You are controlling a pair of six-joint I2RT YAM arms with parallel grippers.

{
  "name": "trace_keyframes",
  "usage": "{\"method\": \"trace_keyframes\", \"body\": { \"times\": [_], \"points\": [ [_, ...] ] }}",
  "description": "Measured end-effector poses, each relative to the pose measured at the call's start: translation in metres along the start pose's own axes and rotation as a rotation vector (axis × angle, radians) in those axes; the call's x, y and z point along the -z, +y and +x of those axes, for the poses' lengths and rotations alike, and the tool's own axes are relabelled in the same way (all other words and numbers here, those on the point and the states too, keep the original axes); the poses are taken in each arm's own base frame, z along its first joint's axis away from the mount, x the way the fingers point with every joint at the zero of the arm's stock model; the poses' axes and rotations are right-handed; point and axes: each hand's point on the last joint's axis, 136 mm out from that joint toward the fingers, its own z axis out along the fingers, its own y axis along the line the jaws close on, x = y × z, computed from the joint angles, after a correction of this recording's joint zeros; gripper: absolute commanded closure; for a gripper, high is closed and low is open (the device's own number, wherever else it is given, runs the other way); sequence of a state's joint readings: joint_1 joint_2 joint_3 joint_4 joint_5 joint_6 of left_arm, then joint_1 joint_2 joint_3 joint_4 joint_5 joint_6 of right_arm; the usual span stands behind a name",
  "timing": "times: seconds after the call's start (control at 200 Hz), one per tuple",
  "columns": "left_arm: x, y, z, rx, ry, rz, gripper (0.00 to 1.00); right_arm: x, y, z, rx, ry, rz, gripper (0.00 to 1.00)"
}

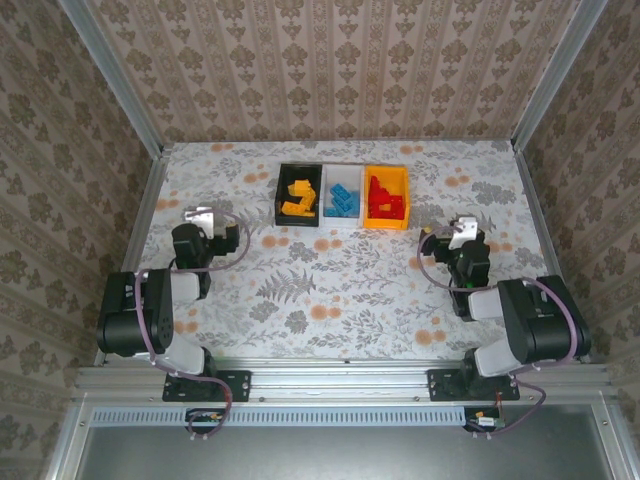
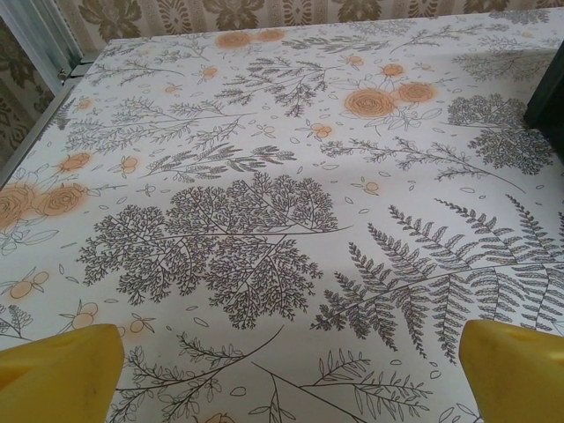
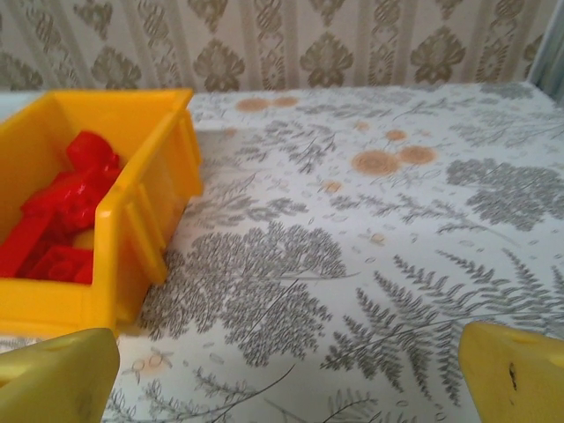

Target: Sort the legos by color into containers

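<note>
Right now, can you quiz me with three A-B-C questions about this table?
1. Which bin stands in the middle of the row? A. black B. white C. orange-yellow
2. What colour are the legos in the black bin? A. red B. blue C. orange-yellow
3. How are the left gripper and right gripper? A. open and empty B. shut on a lego C. shut on a bin
Answers: 1 B, the white bin sits between the black bin and the orange-yellow bin. 2 C, orange-yellow legos lie in it. 3 A, their jaws stand wide apart with nothing between.
</note>
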State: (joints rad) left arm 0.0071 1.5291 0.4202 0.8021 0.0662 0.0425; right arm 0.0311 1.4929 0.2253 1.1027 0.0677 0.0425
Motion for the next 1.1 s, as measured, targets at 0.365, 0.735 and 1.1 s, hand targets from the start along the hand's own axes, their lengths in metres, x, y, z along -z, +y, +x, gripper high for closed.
{"method": "trace_keyframes", "body": {
  "times": [0.365, 0.735, 1.1],
  "points": [
    [0.0, 0.001, -0.002, -0.001, -0.008, -0.005, 0.0, -0.029, 0.004, -0.02, 0.032, 0.032, -0.002, 0.0],
    [0.0, 0.003, -0.003, -0.004, -0.012, -0.019, 0.0, -0.028, -0.016, -0.01, -0.002, 0.074, 0.118, 0.0],
    [0.014, -0.008, 0.018, -0.039, -0.025, 0.001, 0.0, -0.025, 0.011, 0.0, 0.043, 0.097, -0.069, 0.0]
  ]
}}
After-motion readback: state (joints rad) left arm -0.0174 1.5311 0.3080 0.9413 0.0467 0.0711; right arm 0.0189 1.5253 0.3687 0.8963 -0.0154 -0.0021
